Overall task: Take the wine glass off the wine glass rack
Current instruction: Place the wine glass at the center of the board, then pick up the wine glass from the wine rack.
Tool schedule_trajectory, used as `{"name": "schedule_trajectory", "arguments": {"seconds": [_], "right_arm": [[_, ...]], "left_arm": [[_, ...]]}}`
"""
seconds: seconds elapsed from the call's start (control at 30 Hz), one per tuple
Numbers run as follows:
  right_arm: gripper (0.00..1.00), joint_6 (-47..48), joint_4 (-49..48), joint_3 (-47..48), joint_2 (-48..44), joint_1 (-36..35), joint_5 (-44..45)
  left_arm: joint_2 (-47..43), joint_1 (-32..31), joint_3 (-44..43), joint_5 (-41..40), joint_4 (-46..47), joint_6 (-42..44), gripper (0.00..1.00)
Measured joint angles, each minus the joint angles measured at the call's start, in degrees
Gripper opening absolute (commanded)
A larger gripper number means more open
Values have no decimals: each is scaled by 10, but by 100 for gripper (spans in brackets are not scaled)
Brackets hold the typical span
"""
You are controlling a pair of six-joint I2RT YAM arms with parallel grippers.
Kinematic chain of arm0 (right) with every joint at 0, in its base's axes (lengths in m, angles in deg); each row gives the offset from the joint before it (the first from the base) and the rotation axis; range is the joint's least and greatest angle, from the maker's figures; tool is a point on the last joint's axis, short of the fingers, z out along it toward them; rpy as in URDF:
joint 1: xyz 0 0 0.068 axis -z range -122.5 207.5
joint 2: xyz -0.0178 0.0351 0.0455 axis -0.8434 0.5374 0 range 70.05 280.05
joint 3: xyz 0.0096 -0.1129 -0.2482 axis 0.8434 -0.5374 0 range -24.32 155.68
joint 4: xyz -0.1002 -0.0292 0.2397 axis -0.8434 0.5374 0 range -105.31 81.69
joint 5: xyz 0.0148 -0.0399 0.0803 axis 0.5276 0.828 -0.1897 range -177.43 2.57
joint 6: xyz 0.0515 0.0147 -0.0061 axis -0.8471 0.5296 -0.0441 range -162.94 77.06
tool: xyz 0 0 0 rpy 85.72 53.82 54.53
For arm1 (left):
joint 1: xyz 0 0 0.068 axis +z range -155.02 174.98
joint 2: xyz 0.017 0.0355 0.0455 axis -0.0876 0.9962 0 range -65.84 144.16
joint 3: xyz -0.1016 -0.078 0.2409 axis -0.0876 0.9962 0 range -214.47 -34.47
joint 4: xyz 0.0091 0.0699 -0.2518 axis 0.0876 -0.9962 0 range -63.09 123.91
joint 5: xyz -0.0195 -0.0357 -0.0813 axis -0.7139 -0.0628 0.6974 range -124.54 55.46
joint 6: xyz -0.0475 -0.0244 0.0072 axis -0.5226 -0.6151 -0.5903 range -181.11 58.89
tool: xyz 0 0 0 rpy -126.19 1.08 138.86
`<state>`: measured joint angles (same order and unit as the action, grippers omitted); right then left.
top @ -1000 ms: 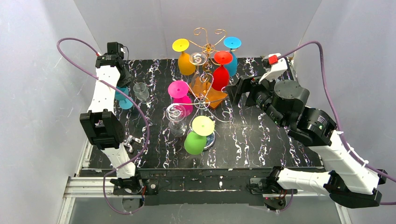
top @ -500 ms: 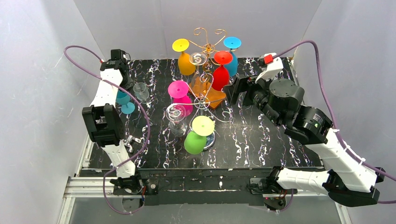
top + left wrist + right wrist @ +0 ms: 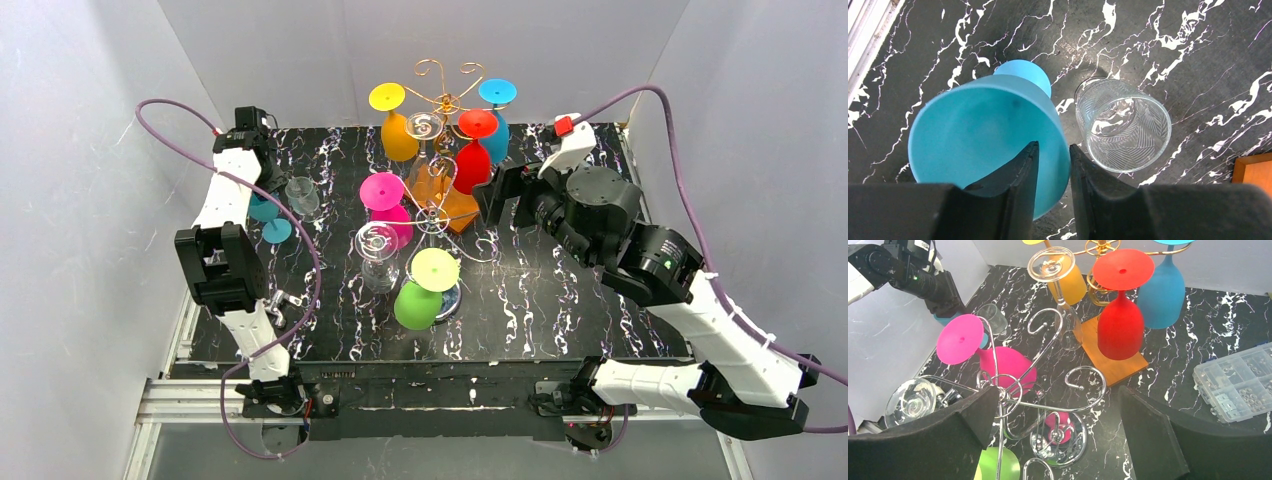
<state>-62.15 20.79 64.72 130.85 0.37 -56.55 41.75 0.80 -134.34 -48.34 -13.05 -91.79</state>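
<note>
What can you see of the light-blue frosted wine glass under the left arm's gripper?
The light-blue frosted wine glass looks matte and opaque, perhaps plastic, and empty. Its wide bowl opens upward, its round foot peeking out beyond on the black marbled table, far left. A clear patterned tumbler stands close beside it. The left gripper straddles its rim, one finger inside; whether it pinches is unclear.

The worktop (image 3: 560, 290) is black with white marble veining. The wine glass racks are gold wire and silver wire, the silver one with a shiny bluish base. On them hang a yellow glass (image 3: 398, 128), a blue glass (image 3: 497, 112), a red glass (image 3: 473, 160), a pink glass (image 3: 387, 205), a green glass (image 3: 418, 305) with a yellow-green foot, and clear glasses (image 3: 378, 252). The square block (image 3: 466, 207) is orange. The turquoise glass (image 3: 978, 135) is plain and matte. The clear tumbler (image 3: 1123, 125) is etched with fine lines. The left hand (image 3: 1053, 147) is black.
</note>
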Motion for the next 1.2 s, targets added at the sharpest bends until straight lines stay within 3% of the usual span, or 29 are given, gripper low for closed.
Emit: {"name": "schedule_trajectory", "arguments": {"seconds": [0.73, 1.2], "right_arm": [[98, 2, 32, 45, 32, 0, -29], [98, 39, 132, 160, 108, 0, -176]], "left_arm": [[-54, 0, -37, 17, -30, 41, 64], [-146, 0, -61, 69, -60, 62, 83]]}}
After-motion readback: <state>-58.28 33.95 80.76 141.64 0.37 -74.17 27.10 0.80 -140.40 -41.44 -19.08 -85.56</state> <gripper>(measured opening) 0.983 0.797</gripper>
